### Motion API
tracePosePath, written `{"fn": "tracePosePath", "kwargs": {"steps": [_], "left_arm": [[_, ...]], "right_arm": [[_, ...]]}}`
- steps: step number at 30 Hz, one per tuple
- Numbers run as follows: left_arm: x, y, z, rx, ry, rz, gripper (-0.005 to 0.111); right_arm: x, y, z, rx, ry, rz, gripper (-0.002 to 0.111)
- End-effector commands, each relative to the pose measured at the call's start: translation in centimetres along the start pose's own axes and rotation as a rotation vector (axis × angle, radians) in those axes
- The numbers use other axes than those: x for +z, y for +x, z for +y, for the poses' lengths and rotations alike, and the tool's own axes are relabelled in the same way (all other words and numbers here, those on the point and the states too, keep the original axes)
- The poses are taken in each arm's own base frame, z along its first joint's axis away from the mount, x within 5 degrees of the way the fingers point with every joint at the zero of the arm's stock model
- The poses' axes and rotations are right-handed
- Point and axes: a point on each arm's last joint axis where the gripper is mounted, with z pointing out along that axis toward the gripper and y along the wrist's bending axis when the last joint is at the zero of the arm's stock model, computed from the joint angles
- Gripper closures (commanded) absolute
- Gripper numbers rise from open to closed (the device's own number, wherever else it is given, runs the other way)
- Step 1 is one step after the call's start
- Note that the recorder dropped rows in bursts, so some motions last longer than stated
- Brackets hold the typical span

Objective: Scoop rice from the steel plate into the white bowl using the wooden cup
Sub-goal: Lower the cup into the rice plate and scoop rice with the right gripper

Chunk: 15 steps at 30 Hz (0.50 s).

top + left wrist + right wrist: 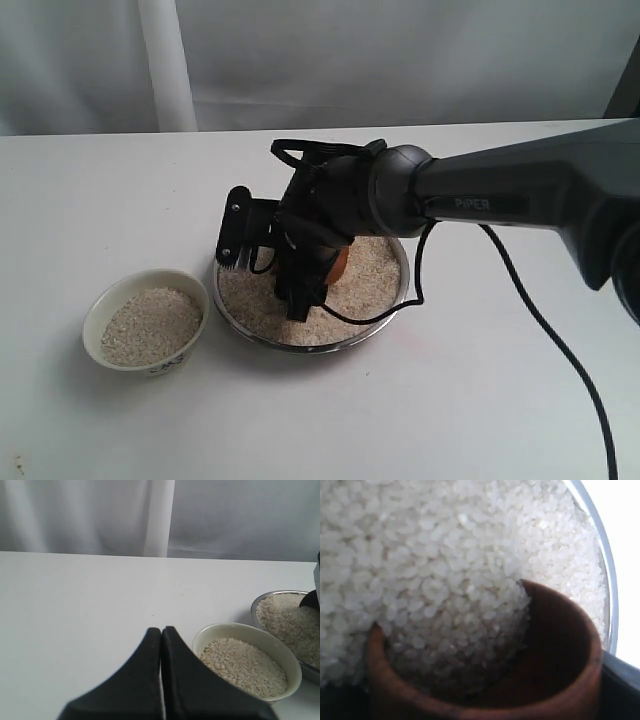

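Observation:
The steel plate (pixel 398 296) holds a wide heap of rice (pixel 372 262). My right gripper (pixel 300 292) reaches across into the plate, shut on the wooden cup (pixel 340 263). The right wrist view shows the wooden cup (pixel 560 645) tipped with its mouth pushed into the rice (pixel 445 555), grains filling about half of it, and the steel plate's rim (pixel 606 565) just beyond. The white bowl (pixel 95 318) stands left of the plate, holding rice (pixel 150 325). My left gripper (pixel 161 630) is shut and empty, hovering beside the white bowl (pixel 240 628); the exterior view does not show it.
A black cable (pixel 540 330) runs from the right arm over the table and loops over the steel plate's near rim. The right wrist's black camera bracket (pixel 235 230) hangs over the plate's left edge. White curtains back the table.

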Motion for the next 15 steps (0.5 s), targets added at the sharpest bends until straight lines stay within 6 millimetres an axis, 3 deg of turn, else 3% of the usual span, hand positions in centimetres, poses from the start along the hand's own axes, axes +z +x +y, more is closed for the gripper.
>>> {"fn": "tracePosePath", "kwargs": {"steps": [1,15], "left_arm": [[0.0,-0.2,0.0,-0.01,0.007,-0.011,0.107],[0.0,-0.2,0.0,-0.008,0.007,-0.011,0.107]], "right_arm": [[-0.6,-0.4,-0.8,0.147,0.004,-0.07,0.108],[0.2,1.3,-0.8,0.296,-0.045,-0.131,0.108]]}}
